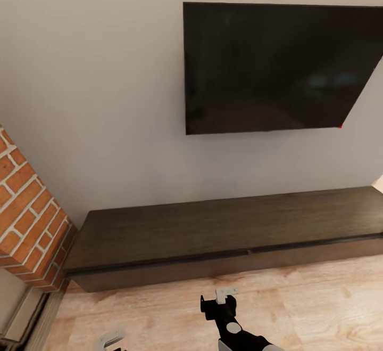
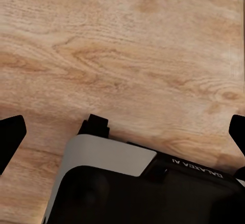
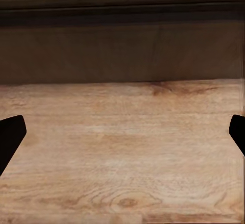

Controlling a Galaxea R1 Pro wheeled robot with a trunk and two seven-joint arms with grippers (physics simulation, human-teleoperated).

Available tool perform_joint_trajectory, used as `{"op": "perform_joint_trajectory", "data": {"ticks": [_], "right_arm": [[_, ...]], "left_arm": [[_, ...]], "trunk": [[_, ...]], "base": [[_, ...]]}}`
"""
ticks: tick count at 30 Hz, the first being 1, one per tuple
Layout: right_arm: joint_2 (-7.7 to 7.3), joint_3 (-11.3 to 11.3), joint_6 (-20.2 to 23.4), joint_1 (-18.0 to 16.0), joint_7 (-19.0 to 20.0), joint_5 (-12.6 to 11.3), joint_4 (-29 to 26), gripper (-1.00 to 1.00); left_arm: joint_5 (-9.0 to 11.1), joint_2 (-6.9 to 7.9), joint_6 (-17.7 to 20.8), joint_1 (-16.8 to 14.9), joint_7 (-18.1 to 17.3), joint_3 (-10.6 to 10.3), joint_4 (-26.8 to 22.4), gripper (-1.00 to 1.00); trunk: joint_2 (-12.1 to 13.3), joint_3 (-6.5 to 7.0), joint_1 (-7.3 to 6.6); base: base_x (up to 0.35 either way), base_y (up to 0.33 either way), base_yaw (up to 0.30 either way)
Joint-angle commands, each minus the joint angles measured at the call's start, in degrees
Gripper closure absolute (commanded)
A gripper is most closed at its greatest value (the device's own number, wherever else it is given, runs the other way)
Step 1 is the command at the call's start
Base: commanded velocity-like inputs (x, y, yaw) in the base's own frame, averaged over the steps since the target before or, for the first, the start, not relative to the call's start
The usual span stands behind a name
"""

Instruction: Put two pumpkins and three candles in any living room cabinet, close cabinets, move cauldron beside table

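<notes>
My right gripper [image 1: 225, 293] is low over the wood floor [image 1: 298, 308], near the cabinet [image 1: 223, 234], and my left gripper [image 1: 109, 340] is low too. Both have their jaws wide apart and hold nothing. The long dark cabinet sits against the wall with its drawer fronts shut. Above it hangs a black TV [image 1: 276, 66]. Red bricks [image 1: 26, 218] stand at the left.
</notes>
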Motion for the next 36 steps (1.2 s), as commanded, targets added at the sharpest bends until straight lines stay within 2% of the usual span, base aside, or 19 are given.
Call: {"op": "perform_joint_trajectory", "data": {"ticks": [1,11,21,30,36], "right_arm": [[0.01,0.49,-0.17,-0.05,-0.26,-0.48,-0.02,-1.0],[0.01,0.54,-0.14,-0.05,-0.3,-0.47,-0.01,-1.0],[0.01,0.57,-0.14,-0.05,-0.39,-0.43,-0.01,-1.0],[0.01,0.53,-0.22,-0.05,-0.23,-0.49,-0.09,-1.0],[0.01,0.53,-0.23,-0.05,-0.22,-0.49,-0.07,-1.0]], "left_arm": [[0.57,0.09,0.05,0.0,0.57,-0.37,-0.14,-1.0],[0.21,0.1,-2.88,0.06,0.58,-0.64,-0.13,-1.0],[0.23,0.08,-3.32,0.06,0.66,-0.67,-0.13,-1.0],[-0.08,0.15,-3.48,0.06,0.59,-0.67,-0.13,-1.0],[-0.11,0.15,-3.51,0.06,0.58,-0.64,-0.13,-1.0]], "trunk": [[0.38,0.16,-0.22],[0.38,0.26,-0.22],[0.38,0.27,-0.22],[0.38,0.52,-0.22],[0.38,0.7,-0.22]], "base": [[0.0,0.0,-0.199],[0.0,-0.021,-0.093],[0.016,-0.251,-0.012],[0.085,-0.272,-0.241],[0.018,-0.053,-0.272]]}}
